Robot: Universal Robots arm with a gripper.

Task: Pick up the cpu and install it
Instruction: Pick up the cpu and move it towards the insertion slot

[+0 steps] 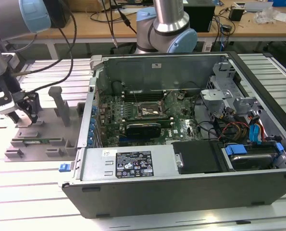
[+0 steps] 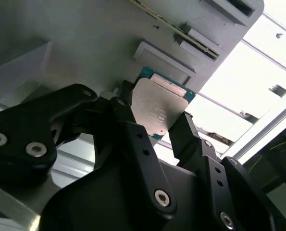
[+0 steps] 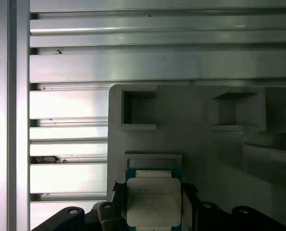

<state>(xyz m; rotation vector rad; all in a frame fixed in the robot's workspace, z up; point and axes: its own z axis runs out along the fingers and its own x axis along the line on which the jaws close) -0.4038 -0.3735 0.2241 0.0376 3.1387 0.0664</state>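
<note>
The cpu [image 2: 158, 102], a flat square chip with a shiny silver top and a thin green rim, sits between the two black fingers of my gripper [image 2: 155, 119]. The fingers press against its two opposite edges. In the first wrist view the cpu [image 3: 153, 206] hangs just over the grey holder plate [image 3: 195, 139], close to a shallow square recess [image 3: 153, 161], with my gripper [image 3: 153, 192] shut on it. In the exterior view my gripper [image 1: 25, 115] is at the far left over the grey holder plate [image 1: 42, 142]. The motherboard socket [image 1: 150, 111] lies inside the open computer case [image 1: 133, 166].
The case's metal wall [image 1: 92, 110] stands between the holder plate and the motherboard. A grey upright post [image 1: 58, 103] rises from the plate near my gripper. Cables [image 1: 258, 132] and a drive cage [image 1: 219, 96] fill the case's right side. The table top is ribbed aluminium [image 3: 133, 62].
</note>
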